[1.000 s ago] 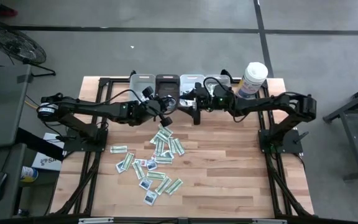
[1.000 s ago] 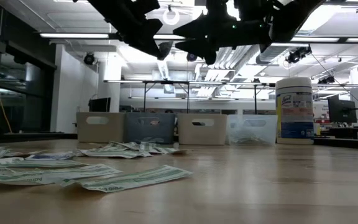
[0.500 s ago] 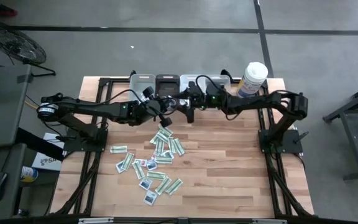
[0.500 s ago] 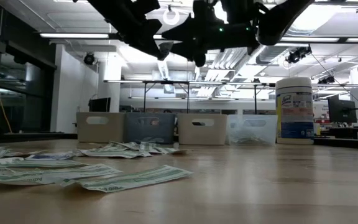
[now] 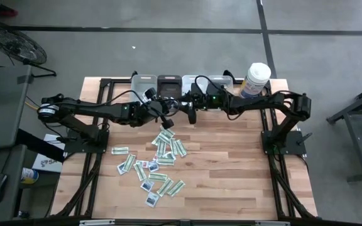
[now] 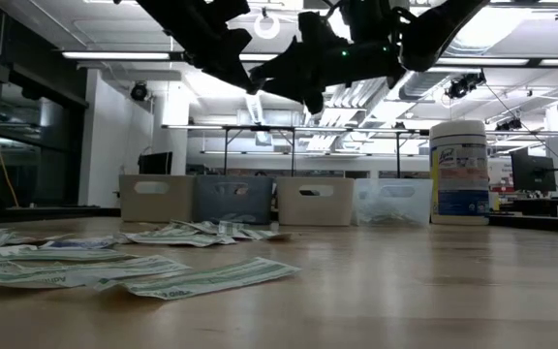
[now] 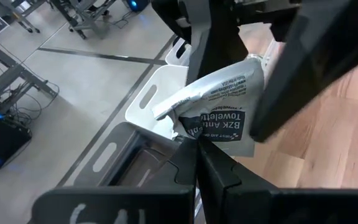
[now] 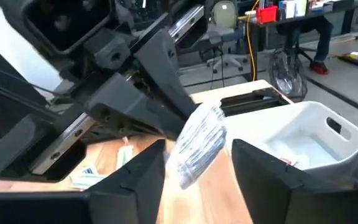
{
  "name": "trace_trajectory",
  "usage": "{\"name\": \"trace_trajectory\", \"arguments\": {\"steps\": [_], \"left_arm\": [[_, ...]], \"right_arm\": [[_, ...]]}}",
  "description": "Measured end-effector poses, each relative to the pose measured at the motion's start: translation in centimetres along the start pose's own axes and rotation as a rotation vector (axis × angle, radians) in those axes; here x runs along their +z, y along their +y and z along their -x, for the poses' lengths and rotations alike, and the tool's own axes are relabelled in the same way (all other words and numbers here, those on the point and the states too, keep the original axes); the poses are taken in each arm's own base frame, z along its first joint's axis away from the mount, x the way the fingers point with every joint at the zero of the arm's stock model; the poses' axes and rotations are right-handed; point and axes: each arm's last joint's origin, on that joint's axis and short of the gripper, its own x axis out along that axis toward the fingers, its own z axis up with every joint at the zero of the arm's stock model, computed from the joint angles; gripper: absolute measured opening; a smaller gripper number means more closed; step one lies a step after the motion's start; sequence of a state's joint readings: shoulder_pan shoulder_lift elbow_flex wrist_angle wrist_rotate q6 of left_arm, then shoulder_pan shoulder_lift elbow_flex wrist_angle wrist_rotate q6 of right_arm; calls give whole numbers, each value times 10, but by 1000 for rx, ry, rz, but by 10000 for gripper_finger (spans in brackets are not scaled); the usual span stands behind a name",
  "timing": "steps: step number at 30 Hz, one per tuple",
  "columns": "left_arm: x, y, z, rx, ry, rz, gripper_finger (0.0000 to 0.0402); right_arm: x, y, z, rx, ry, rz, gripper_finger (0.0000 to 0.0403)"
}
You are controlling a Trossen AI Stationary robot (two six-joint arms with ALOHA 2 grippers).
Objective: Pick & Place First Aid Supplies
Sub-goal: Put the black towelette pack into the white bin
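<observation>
Mid-air handover of a towelette packet above the back of the surface

Nearest you, the loose first aid packets lie scattered flat on the wooden surface. Farther back, the left gripper has its jaws pressed together, pinching one white towelette packet by its lower edge, held up in the air. The right gripper faces it with jaws spread on either side of the packet's free end. You're dealing with light, thin, crinkly paper that bends easily, so I'd take it flat across the free end, clear of the left jaws. Behind stand the four bins and the wipes canister.
</observation>
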State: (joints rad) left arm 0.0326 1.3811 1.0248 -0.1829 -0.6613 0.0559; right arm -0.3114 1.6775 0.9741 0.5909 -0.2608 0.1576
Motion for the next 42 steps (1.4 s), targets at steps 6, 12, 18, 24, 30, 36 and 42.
{"name": "trace_trajectory", "arguments": {"steps": [6,12,18,24,30,36,42], "left_arm": [[0,0,0,-4,1,-1,0],[0,0,0,-5,1,-1,0],[0,0,0,-5,1,-1,0],[0,0,0,-12,1,-1,0],[0,0,0,-16,-2,0,2],[0,1,0,21,6,-100,39],[-2,6,2,137,33,-133,117]], "right_arm": [[2,-1,0,3,-15,3,130],[4,0,0,6,-40,10,93],[6,0,1,8,-64,16,61],[6,-5,2,28,-48,0,12],[8,-15,5,63,-40,-80,7],[9,-25,9,61,-31,-113,3],[6,-41,14,11,2,-147,2]]}}
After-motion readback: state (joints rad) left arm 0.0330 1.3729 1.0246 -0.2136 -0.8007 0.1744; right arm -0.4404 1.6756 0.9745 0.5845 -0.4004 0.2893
